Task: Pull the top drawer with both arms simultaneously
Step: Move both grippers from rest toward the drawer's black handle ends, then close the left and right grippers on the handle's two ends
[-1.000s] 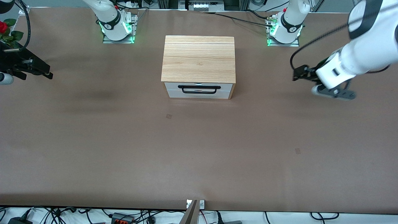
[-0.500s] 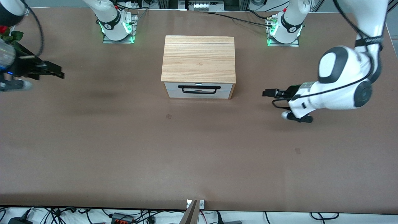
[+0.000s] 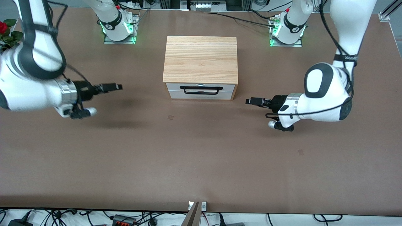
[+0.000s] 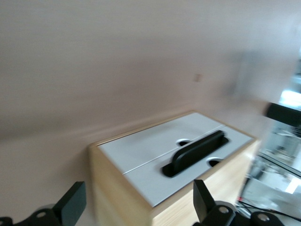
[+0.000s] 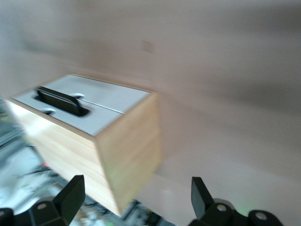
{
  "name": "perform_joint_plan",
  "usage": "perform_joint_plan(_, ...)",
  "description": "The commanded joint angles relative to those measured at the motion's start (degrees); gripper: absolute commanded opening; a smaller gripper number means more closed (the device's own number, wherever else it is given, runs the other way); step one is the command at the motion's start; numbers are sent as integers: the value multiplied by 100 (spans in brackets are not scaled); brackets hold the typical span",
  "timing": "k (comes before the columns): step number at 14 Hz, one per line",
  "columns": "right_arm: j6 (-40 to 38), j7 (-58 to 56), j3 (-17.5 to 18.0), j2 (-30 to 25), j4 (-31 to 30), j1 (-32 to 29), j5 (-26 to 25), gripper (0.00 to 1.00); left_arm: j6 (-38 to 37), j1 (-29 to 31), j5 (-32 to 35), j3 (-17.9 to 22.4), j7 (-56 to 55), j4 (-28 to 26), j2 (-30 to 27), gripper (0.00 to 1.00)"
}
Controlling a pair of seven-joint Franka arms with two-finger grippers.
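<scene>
The light wooden box (image 3: 200, 59) stands mid-table. Its top drawer (image 3: 175, 87) is shut, white front facing the front camera, with the black bar handle (image 3: 201, 90) across it. My left gripper (image 3: 251, 101) is open and empty, well above the table beside the box's front corner toward the left arm's end, pointing at it. My right gripper (image 3: 115, 86) is open and empty over the table toward the right arm's end, well apart from the box. The handle shows in the left wrist view (image 4: 195, 153) and the right wrist view (image 5: 61, 100), past the open fingers (image 4: 70, 206) (image 5: 70, 194).
The lower white drawer front (image 3: 201, 95) sits under the top one. A red rose with leaves (image 3: 6, 29) is at the table edge by the right arm's end. Both arm bases (image 3: 118, 28) (image 3: 287, 29) stand at the edge farthest from the front camera.
Both arms have swung in from the table's ends toward the box. The left gripper has come close to the box's front corner; the right gripper has come nearer the box.
</scene>
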Motion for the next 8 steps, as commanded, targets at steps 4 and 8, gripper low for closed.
perform_joint_plan(4,477,-1370,37,747,-142,534,2192,100,122,-229,-1413,-12,923,102,713,100)
perform_joint_plan(8,1196,-2198,37,1117,-424,991,3425,100,150,-265,-1722,-46,1531,-20,855,100)
